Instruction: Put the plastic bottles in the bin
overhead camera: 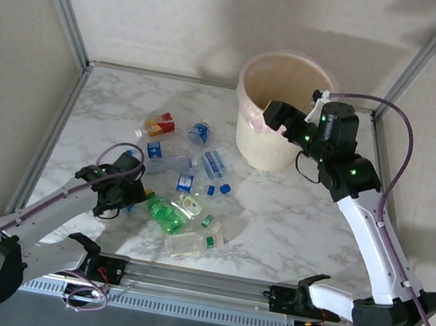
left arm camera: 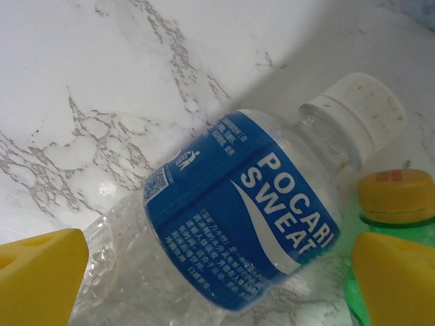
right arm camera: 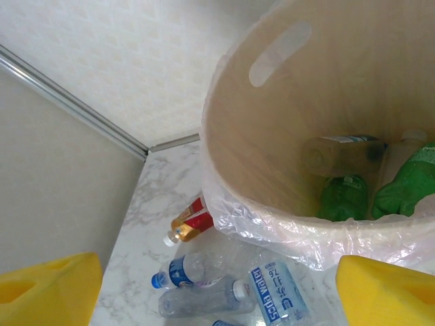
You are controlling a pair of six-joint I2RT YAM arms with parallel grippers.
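While the right fingers [right arm camera: 47,288] gape empty over the bin [right arm camera: 272,136], the left fingers [left arm camera: 41,272] spread wide astride a blue-labelled bottle [left arm camera: 238,217].

Before me, left of centre, crushed plastic bottles [overhead camera: 183,181] lie scattered on their sides, mostly clear with blue labels, some green. At the back, just right of centre, stands the upright cream bin [overhead camera: 256,149], plastic-lined, holding green bottles [right arm camera: 342,197].
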